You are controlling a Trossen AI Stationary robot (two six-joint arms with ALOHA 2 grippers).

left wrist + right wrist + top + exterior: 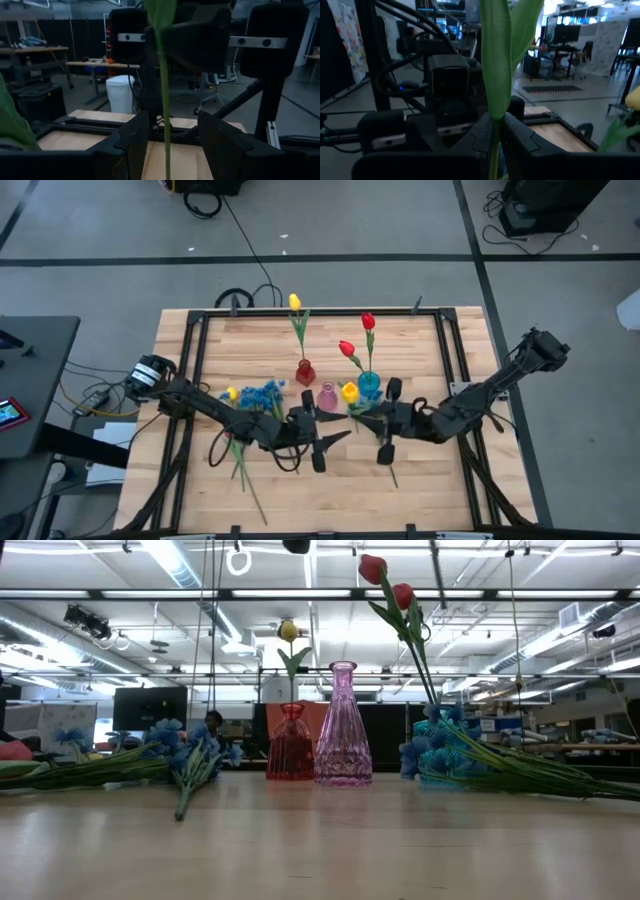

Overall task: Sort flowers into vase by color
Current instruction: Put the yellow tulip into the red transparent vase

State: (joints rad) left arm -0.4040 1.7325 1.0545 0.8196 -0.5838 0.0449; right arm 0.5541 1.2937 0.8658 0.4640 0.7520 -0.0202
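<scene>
Both grippers meet face to face near the table's middle, on the near side of the vases. My right gripper (368,420) (495,132) is shut on a green tulip stem (493,145). A yellow tulip head (349,392) shows beside it. My left gripper (340,438) (172,145) is open, a finger on each side of that same stem (165,125) without touching. The red vase (305,370) holds a yellow tulip (294,302). The blue vase (369,385) holds two red tulips (367,320). The pink vase (328,395) stands empty. My right gripper pinches the stem (493,145) between its two fingers, just below where the broad leaves (496,65) branch off. The fingers come level from the table's right and lie across the stem. The stem stands upright in the hold; its bloom is above the wrist view.
Loose flowers lie left of the vases: blue blossoms (262,395) (180,750), a yellow tulip (232,393), and stems running toward the near edge (245,480). More blue blossoms (440,755) lie by the blue vase, stems trailing right. Bare wood lies along the near edge (320,850).
</scene>
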